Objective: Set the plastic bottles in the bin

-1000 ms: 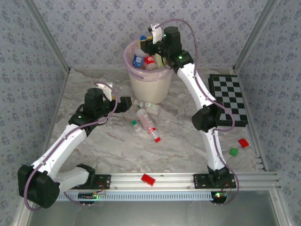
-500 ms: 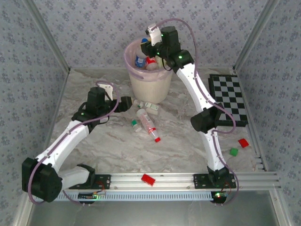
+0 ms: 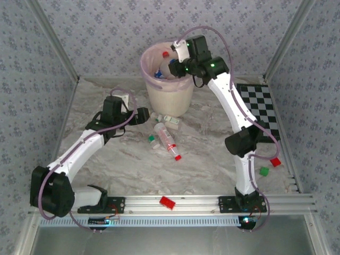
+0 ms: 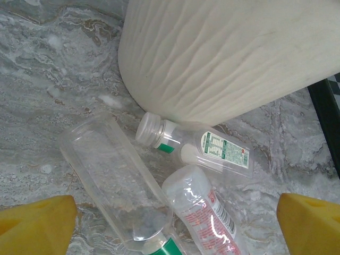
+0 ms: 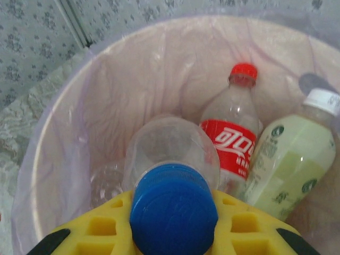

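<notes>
The right gripper (image 3: pixel 171 68) is clenching a blue-capped bottle (image 5: pixel 172 175) over the bin (image 3: pixel 164 98), while the left gripper (image 3: pixel 142 115), jaws spread wide, is hovering above 3 bottles (image 4: pixel 114 170) beside it.

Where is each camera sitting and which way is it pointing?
Top: high behind the robot, looking down on the table; left arm, right arm show.
Left wrist: low, facing bottles lying beside the bin; open yellow fingertips in bottom corners.
Right wrist: over the bin, looking in; its fingers grip a blue-capped bottle.
Shared: the bin, all three.
</notes>
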Action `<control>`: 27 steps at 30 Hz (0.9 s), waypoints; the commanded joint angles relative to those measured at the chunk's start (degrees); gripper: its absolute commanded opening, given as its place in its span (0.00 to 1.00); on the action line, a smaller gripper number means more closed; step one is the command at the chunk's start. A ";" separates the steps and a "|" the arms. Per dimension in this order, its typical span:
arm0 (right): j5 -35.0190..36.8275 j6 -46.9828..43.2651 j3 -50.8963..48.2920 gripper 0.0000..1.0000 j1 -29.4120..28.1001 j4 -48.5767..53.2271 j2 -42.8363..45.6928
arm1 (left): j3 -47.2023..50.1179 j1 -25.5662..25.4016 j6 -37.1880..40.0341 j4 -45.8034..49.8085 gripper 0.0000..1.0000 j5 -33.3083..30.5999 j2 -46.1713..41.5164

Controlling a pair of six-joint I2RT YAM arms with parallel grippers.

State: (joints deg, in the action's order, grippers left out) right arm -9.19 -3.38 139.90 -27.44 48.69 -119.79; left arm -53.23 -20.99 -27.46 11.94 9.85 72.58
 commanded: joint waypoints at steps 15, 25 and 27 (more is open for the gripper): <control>0.18 0.41 -4.27 0.78 3.80 5.24 7.85 | -0.85 0.73 -2.15 1.65 0.96 -0.95 2.96; -7.86 5.65 0.60 0.53 3.80 -2.44 2.29 | 1.32 0.69 -3.60 0.79 0.96 -1.31 4.12; -8.67 6.90 4.79 0.45 3.80 -2.01 -1.65 | 2.04 0.60 -4.38 0.53 0.96 -1.32 4.67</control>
State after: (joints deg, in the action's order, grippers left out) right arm -14.87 0.80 140.51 -23.55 47.72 -116.14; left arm -52.75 -20.62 -30.41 12.34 9.34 76.31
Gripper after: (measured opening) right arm 0.475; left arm 0.962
